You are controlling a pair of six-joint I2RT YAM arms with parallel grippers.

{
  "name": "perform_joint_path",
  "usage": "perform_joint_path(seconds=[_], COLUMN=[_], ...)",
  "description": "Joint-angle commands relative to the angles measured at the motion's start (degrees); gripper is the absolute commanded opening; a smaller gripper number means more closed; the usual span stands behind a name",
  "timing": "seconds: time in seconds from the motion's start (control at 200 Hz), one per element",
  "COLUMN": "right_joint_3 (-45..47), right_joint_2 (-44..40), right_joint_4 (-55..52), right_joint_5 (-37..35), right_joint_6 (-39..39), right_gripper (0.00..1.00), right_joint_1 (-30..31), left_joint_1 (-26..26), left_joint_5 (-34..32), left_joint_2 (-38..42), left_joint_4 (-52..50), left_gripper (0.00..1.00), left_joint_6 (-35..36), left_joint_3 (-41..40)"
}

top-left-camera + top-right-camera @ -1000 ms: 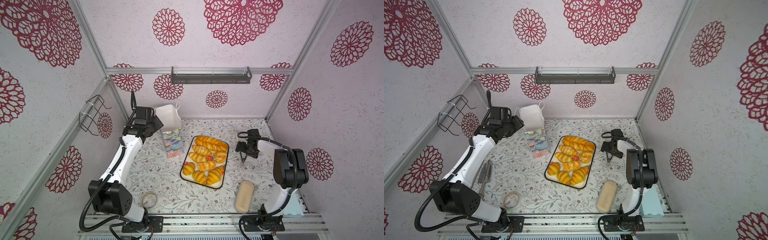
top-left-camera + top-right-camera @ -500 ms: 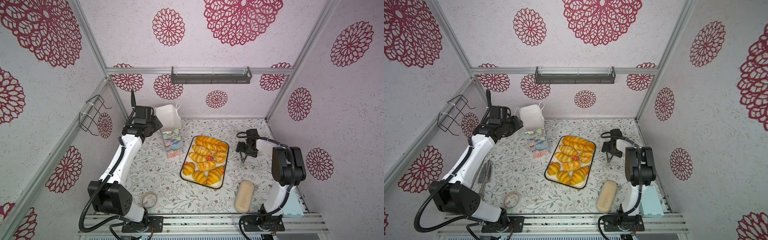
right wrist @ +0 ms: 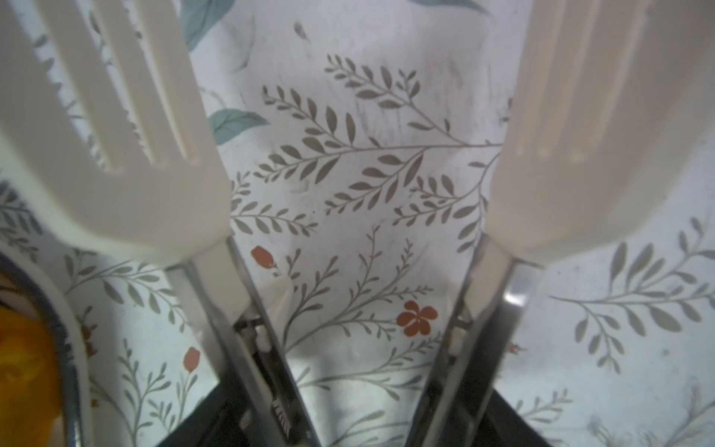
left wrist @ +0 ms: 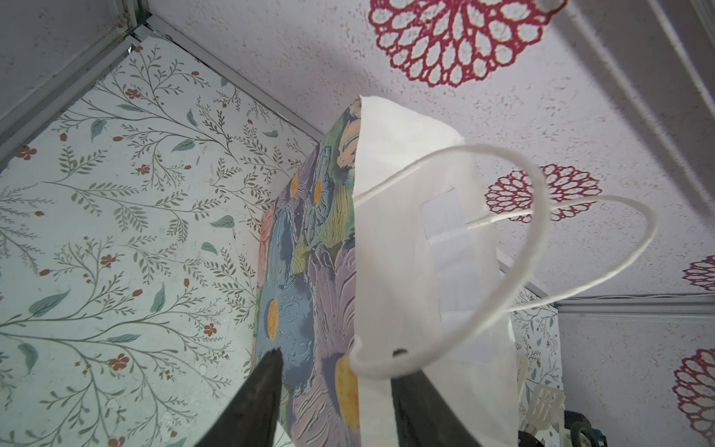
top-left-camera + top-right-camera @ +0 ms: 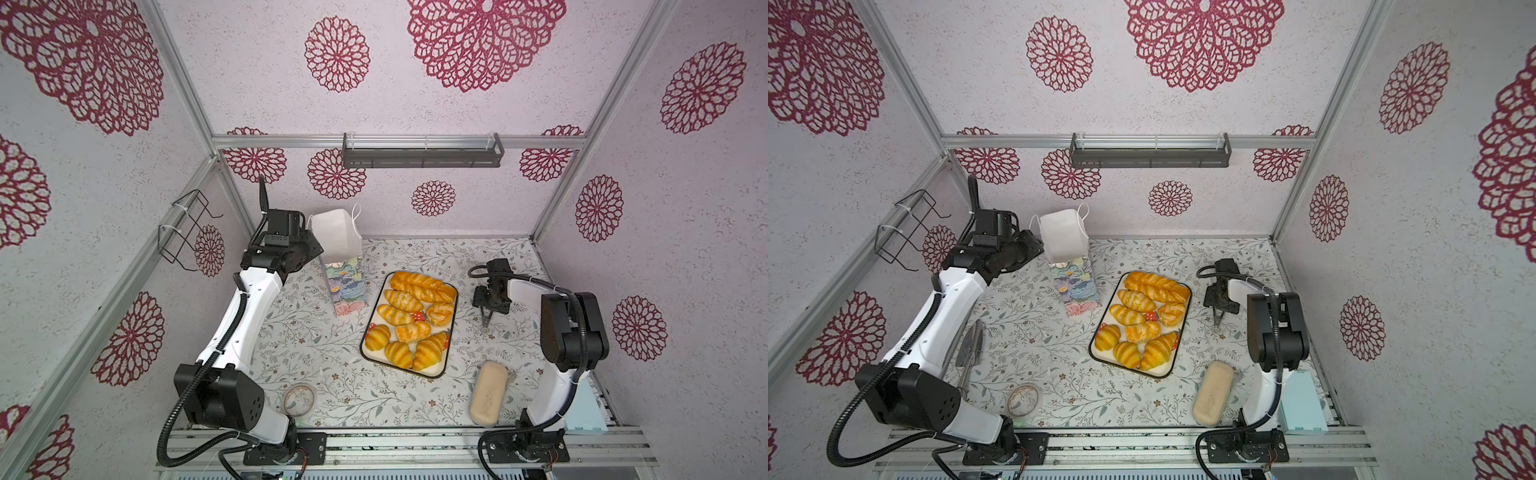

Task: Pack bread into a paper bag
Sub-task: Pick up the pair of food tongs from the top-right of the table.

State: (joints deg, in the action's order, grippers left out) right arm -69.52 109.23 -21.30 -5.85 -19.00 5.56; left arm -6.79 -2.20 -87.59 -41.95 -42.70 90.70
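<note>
1. Right gripper (image 5: pixel 487 305): you have it clamped on the metal arms of a pair of tongs (image 3: pixel 116 154). Their white slotted heads stand apart with nothing between them, aimed down at the floral tabletop (image 5: pixel 415 411).
2. Tray (image 5: pixel 454 316), just beside the tongs: all the bread (image 5: pixel 409 320) lies here, with the knot bun (image 5: pixel 439 312) nearest the heads.
3. Paper bag (image 5: pixel 345 282), on the far side of the tray from the tongs: it stands with its mouth open, and no bread shows inside.
4. Left gripper (image 4: pixel 336 371): the jaws stand partly apart astride the bag's rim. You cannot tell whether they pinch it.
5. Step in hand, by judgement: the first pick. Next, swing the tongs over the tray, straddle one pastry and squeeze gently. Then carry it high enough to clear the bag's rim.
</note>
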Motion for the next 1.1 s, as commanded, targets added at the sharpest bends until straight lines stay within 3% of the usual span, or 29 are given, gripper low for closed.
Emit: perform_joint_path(seconds=[0.0, 0.33, 0.761, 1.096], right_joint_3=[0.0, 1.3, 2.5, 2.0], right_joint_2=[-2.0, -6.0, -11.9, -15.3], right_joint_4=[-1.3, -1.0, -2.0, -3.6], right_joint_5=[-2.2, -2.9, -2.5, -2.0], right_joint_6=[0.4, 0.1, -0.3, -0.5], right_gripper=[0.66, 0.39, 0.35, 0.35], right_joint_1=[0.1, 0.2, 0.5, 1.1], left_joint_1=[0.4, 0.6, 5.7, 5.8], left_joint_5=[-0.4, -0.7, 6.1, 8.8], left_joint_2=[1.2, 0.9, -2.2, -5.0], left_joint_4=[-0.8, -1.4, -1.3, -3.6], left_gripper=[0.50, 0.56, 0.57, 0.58], left_joint_6=[0.9, 1.6, 2.9, 6.4], left_joint_3=[1.2, 3.1, 8.6, 14.4])
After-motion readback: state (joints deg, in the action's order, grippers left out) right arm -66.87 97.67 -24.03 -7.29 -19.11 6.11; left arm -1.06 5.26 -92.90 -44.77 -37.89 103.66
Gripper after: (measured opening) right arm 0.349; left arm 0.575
